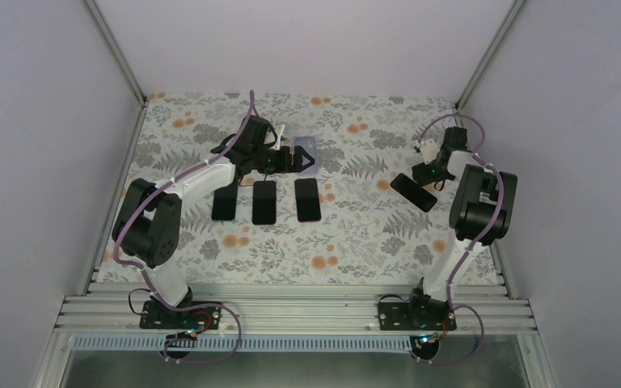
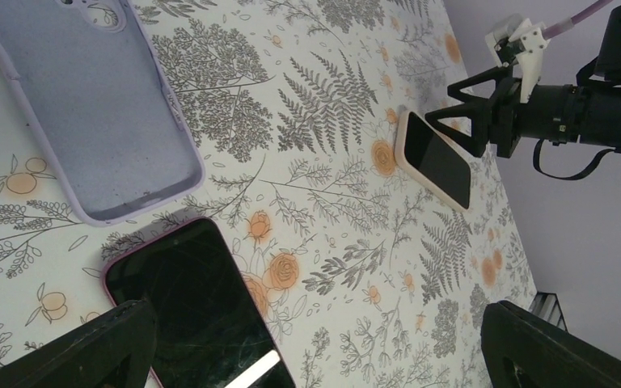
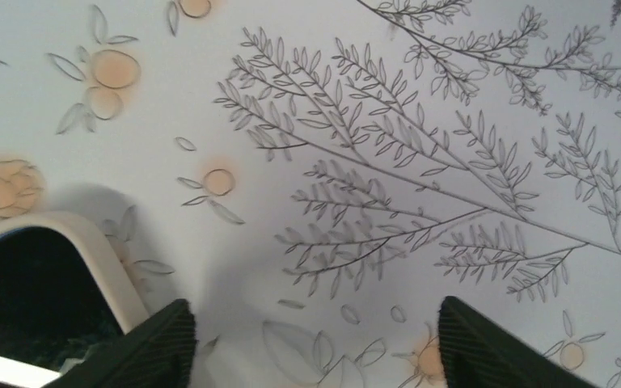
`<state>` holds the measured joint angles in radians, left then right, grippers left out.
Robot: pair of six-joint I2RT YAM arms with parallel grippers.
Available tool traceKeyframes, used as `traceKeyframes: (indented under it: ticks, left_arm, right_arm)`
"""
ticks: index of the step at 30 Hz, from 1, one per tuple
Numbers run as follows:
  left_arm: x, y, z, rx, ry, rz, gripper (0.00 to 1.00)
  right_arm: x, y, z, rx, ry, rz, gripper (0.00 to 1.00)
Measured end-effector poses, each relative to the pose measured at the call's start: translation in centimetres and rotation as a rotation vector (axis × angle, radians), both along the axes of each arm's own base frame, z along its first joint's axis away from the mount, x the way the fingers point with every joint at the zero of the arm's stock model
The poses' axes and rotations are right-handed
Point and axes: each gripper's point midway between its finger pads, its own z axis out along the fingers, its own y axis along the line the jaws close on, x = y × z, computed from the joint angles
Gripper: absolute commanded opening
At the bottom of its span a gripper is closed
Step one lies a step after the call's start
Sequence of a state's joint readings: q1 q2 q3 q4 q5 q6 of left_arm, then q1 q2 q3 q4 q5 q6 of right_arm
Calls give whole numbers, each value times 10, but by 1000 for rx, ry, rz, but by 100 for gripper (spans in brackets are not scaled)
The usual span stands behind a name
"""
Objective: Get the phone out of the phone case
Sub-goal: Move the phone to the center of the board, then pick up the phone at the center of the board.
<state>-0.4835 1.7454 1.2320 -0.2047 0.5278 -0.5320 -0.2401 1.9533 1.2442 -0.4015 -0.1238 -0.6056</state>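
right wrist view: my right gripper (image 3: 315,311) stands parted over the floral table (image 3: 388,121), holding nothing; the cased phone (image 3: 32,299) lies beside one finger (image 3: 145,347), perhaps touching. my left gripper (image 2: 319,315) gapes wide, empty, above a pink-edged phone (image 2: 194,299).

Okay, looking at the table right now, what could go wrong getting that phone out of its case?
The right gripper is open and the cream-cased phone sits outside its fingers, off to one side; closing here would likely miss or shove it. The left gripper hangs open close to the pink-cased phone and the empty lavender case; descending could knock either.
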Motion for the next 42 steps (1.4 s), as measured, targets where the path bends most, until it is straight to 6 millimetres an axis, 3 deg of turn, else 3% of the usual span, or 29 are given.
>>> traceKeyframes:
  ticks: [3, 11, 21, 42]
  left_arm:
    - [0, 0, 1, -6, 4, -3, 100]
    - [-2, -2, 5, -25, 3, -20, 100]
    - [-5, -7, 16, -63, -22, -47, 100]
    - [-6, -9, 19, -84, -20, -56, 100]
  right_arm:
    - [-6, 7, 8, 49, 10, 7, 99]
    - [-27, 33, 37, 136, 40, 159, 99]
    - [-67, 43, 14, 170, 217, 319, 99]
    - [-74, 36, -8, 75, 289, 376, 99]
